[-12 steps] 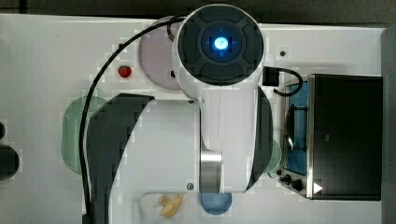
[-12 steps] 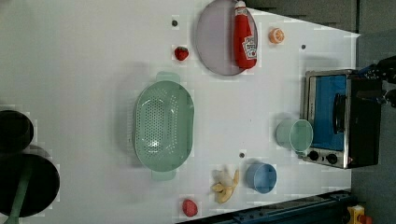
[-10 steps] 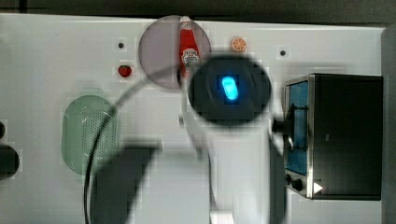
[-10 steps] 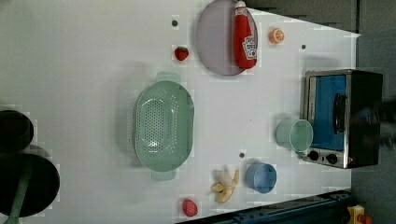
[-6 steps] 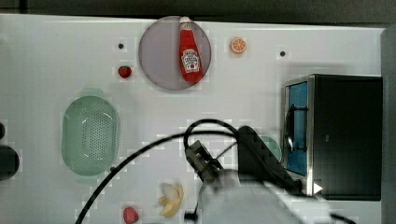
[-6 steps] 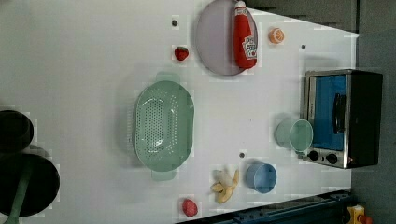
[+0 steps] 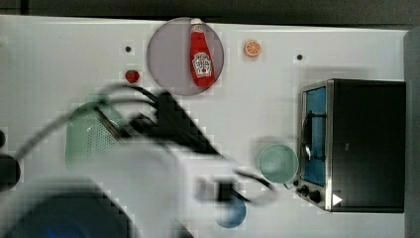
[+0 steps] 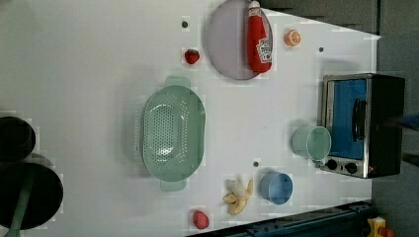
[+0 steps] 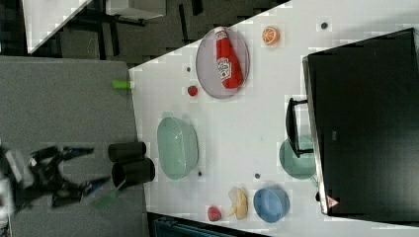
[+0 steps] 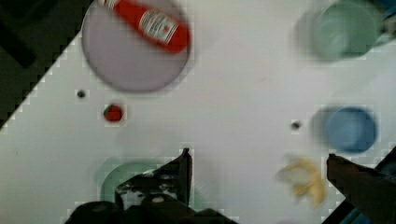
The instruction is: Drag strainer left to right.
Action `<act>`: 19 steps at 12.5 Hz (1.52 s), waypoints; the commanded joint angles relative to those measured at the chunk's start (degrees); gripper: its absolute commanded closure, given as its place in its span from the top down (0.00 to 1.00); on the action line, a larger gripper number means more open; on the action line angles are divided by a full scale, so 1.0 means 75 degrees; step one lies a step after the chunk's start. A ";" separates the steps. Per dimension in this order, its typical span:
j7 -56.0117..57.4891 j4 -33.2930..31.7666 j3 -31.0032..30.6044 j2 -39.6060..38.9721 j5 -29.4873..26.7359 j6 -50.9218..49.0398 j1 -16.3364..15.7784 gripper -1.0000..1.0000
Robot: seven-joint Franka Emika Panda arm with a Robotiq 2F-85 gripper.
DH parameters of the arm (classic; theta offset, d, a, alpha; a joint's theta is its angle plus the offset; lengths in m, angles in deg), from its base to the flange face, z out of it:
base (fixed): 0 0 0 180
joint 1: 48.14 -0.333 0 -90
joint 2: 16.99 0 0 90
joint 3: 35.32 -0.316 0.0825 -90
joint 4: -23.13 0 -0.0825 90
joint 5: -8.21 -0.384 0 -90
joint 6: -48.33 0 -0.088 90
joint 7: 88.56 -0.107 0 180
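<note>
The strainer (image 8: 173,131) is a pale mint-green oblong colander with small holes and tab handles. It sits on the white table (image 8: 89,74), left of centre in the left view. In the right view the strainer (image 9: 177,147) lies near the table's left edge. In the top view the blurred arm (image 7: 148,168) covers part of the strainer (image 7: 81,141). In the wrist view my gripper (image 10: 258,156) is open above the table. Its dark fingers (image 10: 184,170) stand wide apart with nothing between them. One finger overlaps the strainer (image 10: 112,179).
A ketchup bottle (image 8: 258,37) lies on a grey plate (image 8: 227,44), with a strawberry (image 8: 191,56) and an orange slice (image 8: 292,37) nearby. A toaster oven (image 8: 363,123), mint cup (image 8: 311,143), blue bowl (image 8: 276,187), banana (image 8: 238,196) and red fruit (image 8: 200,219) sit at the left view's right and bottom.
In the top view the arm has swept from the middle of the table down to the lower left, over the strainer's side. The strainer and the other objects have not moved.
</note>
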 commanded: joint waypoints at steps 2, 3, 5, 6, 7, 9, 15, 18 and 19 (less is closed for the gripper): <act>-0.3838 -0.0380 -0.1636 -0.1597 -0.0025 0.0668 -0.0383 1.00; -0.4739 -0.0394 -0.1975 -0.1964 -0.0023 0.0991 -0.0390 1.00; -0.6383 -0.0515 -0.2530 -0.2691 0.0015 0.1739 -0.0402 1.00; -0.7015 -0.0617 -0.2714 -0.3040 0.0019 0.2147 -0.0407 1.00; -0.7405 -0.0752 -0.2837 -0.3376 0.0032 0.2574 -0.0412 1.00; -0.7504 -0.1117 -0.2902 -0.3974 0.0146 0.3540 -0.0426 1.00; -0.7517 -0.2303 -0.2697 -0.5384 0.0448 0.6763 -0.0448 1.00; -0.7515 -0.2342 -0.2299 -0.5927 0.0498 0.7455 -0.0661 1.00; -0.7514 -0.2345 -0.2085 -0.6045 0.0601 0.7487 -0.0780 1.00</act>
